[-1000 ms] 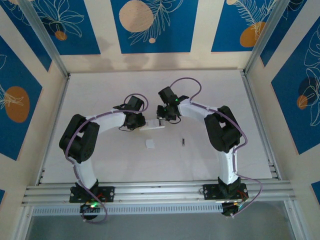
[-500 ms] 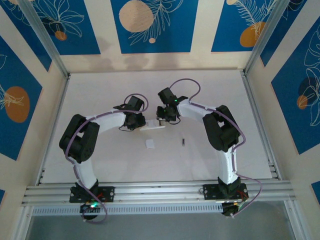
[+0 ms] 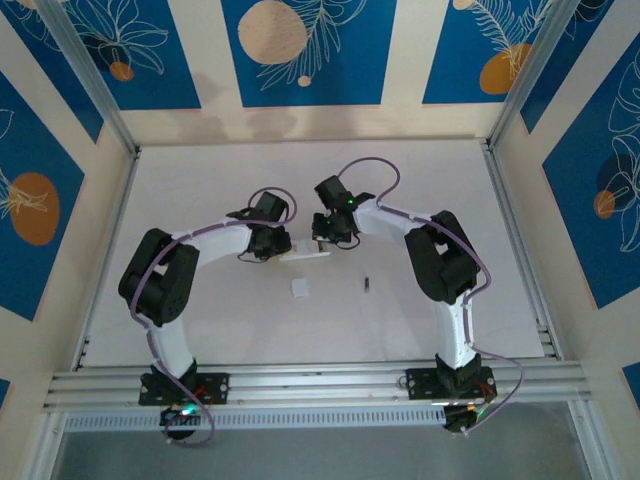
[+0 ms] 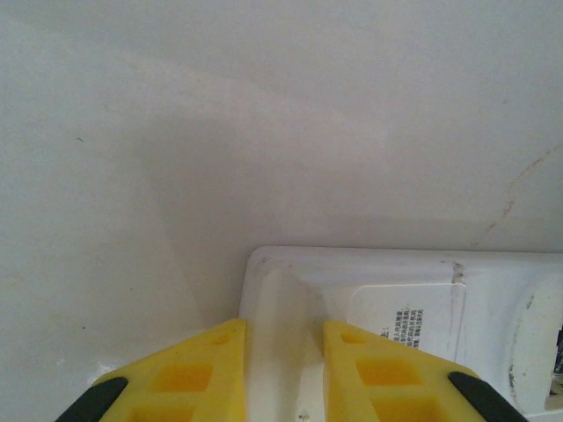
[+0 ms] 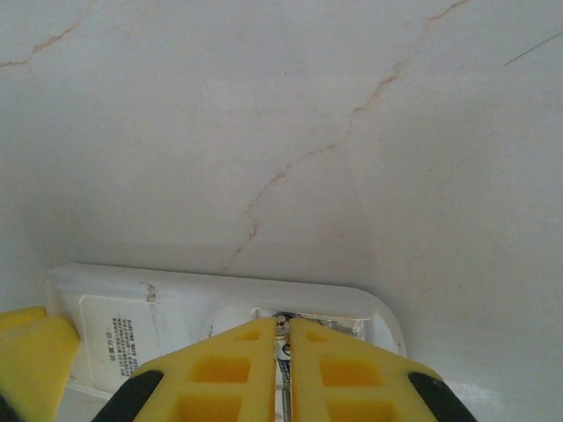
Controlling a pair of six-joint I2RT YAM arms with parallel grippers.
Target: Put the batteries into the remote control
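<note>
Remote control (image 3: 306,254), back face up: I see the left fingers (image 4: 189,374) clamped on one end. At its other end, the right fingers (image 5: 237,369) are closed on a battery (image 5: 283,338) above the open compartment. The second battery (image 3: 367,285) lies on the table (image 3: 200,190), near-right of the remote. The white cover (image 3: 300,288) lies just nearer than the remote.

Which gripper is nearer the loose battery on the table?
Right. The right gripper is at the end of the remote control closest to the loose battery; the left gripper grips the remote's opposite end, farther off.
</note>
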